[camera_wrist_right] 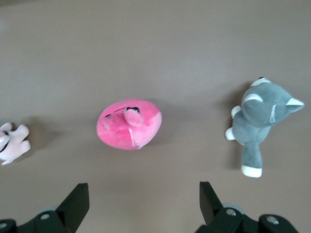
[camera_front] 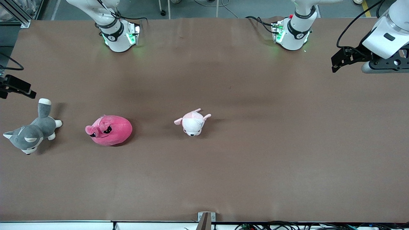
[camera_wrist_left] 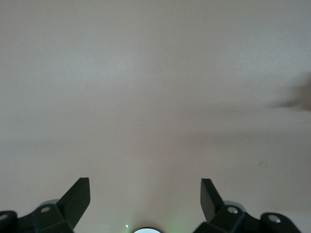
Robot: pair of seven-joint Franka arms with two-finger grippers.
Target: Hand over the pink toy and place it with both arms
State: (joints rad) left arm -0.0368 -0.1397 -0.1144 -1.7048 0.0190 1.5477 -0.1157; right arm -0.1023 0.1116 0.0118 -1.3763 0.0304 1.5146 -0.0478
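Note:
The pink toy (camera_front: 108, 130) is a round hot-pink plush with angry black eyes. It lies on the brown table toward the right arm's end. It also shows in the right wrist view (camera_wrist_right: 129, 124), apart from the fingers. My right gripper (camera_front: 19, 88) is open and empty, up in the air at the table's edge by the husky; it shows in its wrist view too (camera_wrist_right: 144, 196). My left gripper (camera_front: 338, 60) is open and empty, up over bare table at the left arm's end (camera_wrist_left: 146, 194).
A grey-and-white husky plush (camera_front: 30, 134) (camera_wrist_right: 260, 124) lies beside the pink toy, closer to the right arm's end. A small pale pink-and-white plush (camera_front: 192, 123) (camera_wrist_right: 12, 143) lies near the table's middle. The arm bases (camera_front: 118, 35) (camera_front: 294, 32) stand along the table's back edge.

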